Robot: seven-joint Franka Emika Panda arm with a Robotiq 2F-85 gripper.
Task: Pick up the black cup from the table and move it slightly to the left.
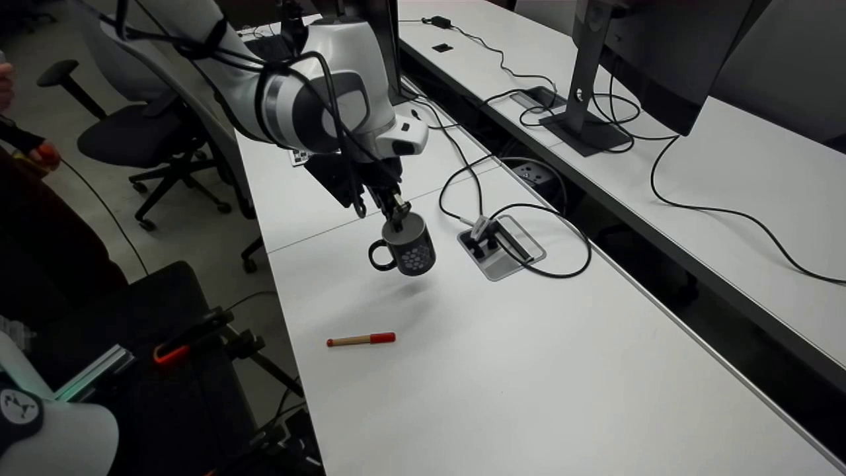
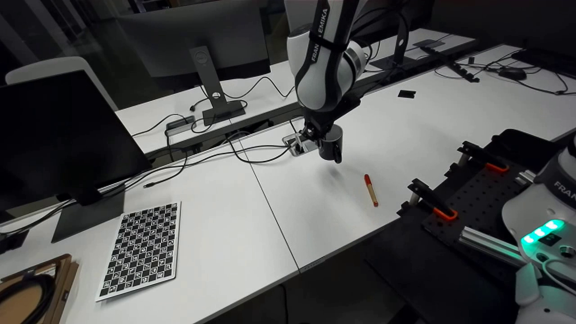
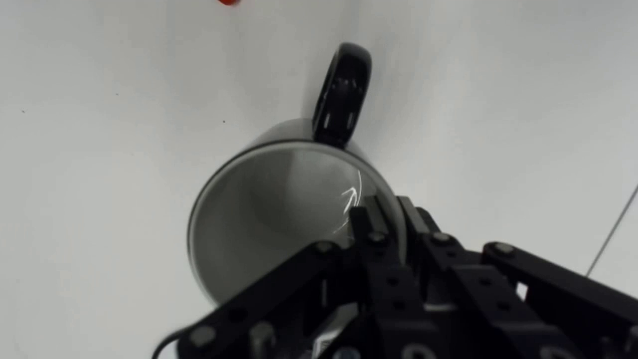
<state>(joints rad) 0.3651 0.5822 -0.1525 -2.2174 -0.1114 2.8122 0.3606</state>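
Observation:
The black cup (image 1: 416, 256) hangs a little above the white table (image 1: 529, 383), with its shadow below it. It also shows in an exterior view (image 2: 332, 146), slightly tilted. My gripper (image 1: 398, 221) is shut on the cup's rim. In the wrist view, one finger of the gripper (image 3: 390, 212) is inside the cup (image 3: 269, 199) and one is outside its wall. The cup's black handle (image 3: 344, 92) points away from the fingers, toward the top of the wrist view. The fingers hide part of the rim.
A thin red pen (image 1: 361, 339) lies on the table near the cup, also in an exterior view (image 2: 371, 190). A socket box (image 1: 494, 264) with plugged cables is close beside the cup. A checkered board (image 2: 141, 249) and monitors (image 2: 58, 139) stand farther off.

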